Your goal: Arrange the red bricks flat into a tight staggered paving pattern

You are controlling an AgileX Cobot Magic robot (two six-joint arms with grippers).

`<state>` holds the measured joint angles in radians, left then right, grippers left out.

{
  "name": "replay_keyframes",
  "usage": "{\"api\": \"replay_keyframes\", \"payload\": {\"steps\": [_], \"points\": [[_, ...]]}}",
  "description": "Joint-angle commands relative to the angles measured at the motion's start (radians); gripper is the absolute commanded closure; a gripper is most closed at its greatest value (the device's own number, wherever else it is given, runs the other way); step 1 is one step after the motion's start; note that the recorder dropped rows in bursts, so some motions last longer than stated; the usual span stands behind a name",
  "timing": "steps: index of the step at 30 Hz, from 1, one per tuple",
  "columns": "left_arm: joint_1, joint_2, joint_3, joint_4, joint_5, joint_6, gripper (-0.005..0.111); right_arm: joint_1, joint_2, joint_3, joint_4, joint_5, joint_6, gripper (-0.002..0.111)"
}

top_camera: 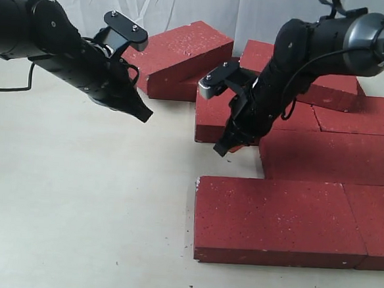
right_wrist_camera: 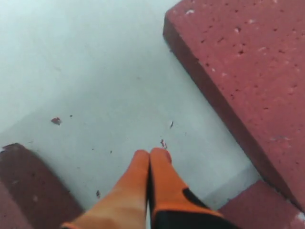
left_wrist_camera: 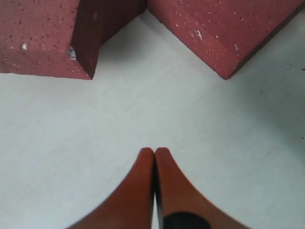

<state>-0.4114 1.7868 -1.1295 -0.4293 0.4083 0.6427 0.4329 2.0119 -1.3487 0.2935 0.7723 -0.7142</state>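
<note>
Exterior view shows you the red bricks (top_camera: 276, 219) gathered on the right half of the pale worktop (top_camera: 75, 208). Two lie flat side by side at the front, and a second row sits just behind them, offset sideways. More lie farther back, where one tilted brick (top_camera: 186, 45) leans on a neighbour.

Your left gripper (top_camera: 143, 115) hangs over bare worktop, apart from the pile. Its jaws are pressed together with nothing between them, and two brick corners lie beyond the tips in the left wrist view.

Your right gripper (top_camera: 222, 149) points down into the bare pocket beside the second row's left end, between front and rear bricks. Its jaws are likewise closed on nothing. You cannot tell whether the tips touch the worktop.
</note>
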Motion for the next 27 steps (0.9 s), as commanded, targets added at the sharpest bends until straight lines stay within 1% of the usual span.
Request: {"api": "replay_keyframes", "payload": {"steps": [1,6,12,18,21,27], "points": [[0.002,-0.011,0.005,0.001,0.001,-0.004,0.107,-0.001,0.051,-0.004,-0.02,-0.135,-0.018,0.109],[0.002,-0.011,0.005,0.001,-0.004,-0.004,0.107,-0.003,0.074,-0.004,-0.053,-0.269,0.012,0.109],[0.002,-0.011,0.005,0.001,-0.009,-0.004,0.107,-0.003,0.074,-0.004,-0.053,-0.316,0.019,0.109],[0.002,-0.011,0.005,0.001,-0.002,-0.004,0.107,-0.003,0.065,-0.004,-0.063,-0.234,0.019,0.109],[0.002,-0.011,0.005,0.001,-0.002,-0.004,0.107,-0.003,0.018,-0.004,-0.055,-0.17,0.019,0.109],[0.002,-0.011,0.005,0.001,-0.002,-0.004,0.107,-0.003,-0.126,-0.002,0.021,-0.014,0.019,0.109]]}}
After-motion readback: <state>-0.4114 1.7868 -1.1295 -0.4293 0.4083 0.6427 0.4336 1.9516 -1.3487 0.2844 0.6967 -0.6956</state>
